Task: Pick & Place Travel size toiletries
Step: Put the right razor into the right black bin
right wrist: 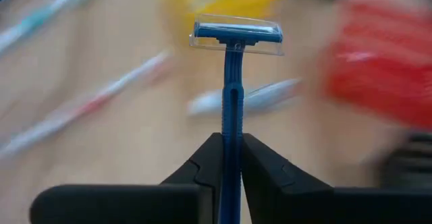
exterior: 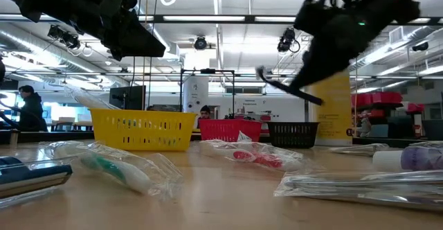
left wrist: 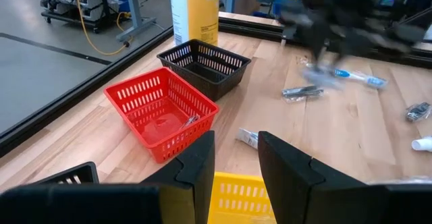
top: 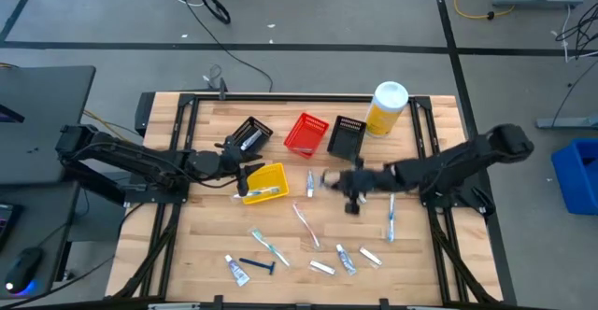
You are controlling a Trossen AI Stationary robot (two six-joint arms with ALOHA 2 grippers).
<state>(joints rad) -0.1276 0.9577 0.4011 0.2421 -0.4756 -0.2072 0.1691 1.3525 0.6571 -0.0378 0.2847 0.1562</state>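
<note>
Part of a word can be read on the big yellow bottle (top: 386,108), but nothing on any wrapper. The right gripper (right wrist: 231,158) has its fingers closed on the handle of a blue razor (right wrist: 233,82), whose head sits under a clear cap; only the right wrist view shows this plainly. From above, that gripper (top: 350,187) hangs over the middle of the counter (top: 420,263), just in front of the black basket (top: 347,137), and the razor there is too small to make out. The low view shows the gripper lifted clear of the counter with a thin dark stick, probably the razor (exterior: 287,88), jutting from it.

The left gripper (top: 232,165) waits over the yellow basket (top: 264,182), which holds a toothbrush (top: 263,193); its fingers (left wrist: 196,163) stand parted with nothing between them. The left wrist view and the high view show something small lying inside the red basket (left wrist: 160,109).

The other toiletries lie loose toward the front edge: toothbrushes (top: 269,246), small white tubes (top: 322,267) and a second dark razor (top: 256,264). Another black basket (top: 248,135) sits at the back left. Bare wood lies open between the loose items and the baskets.
</note>
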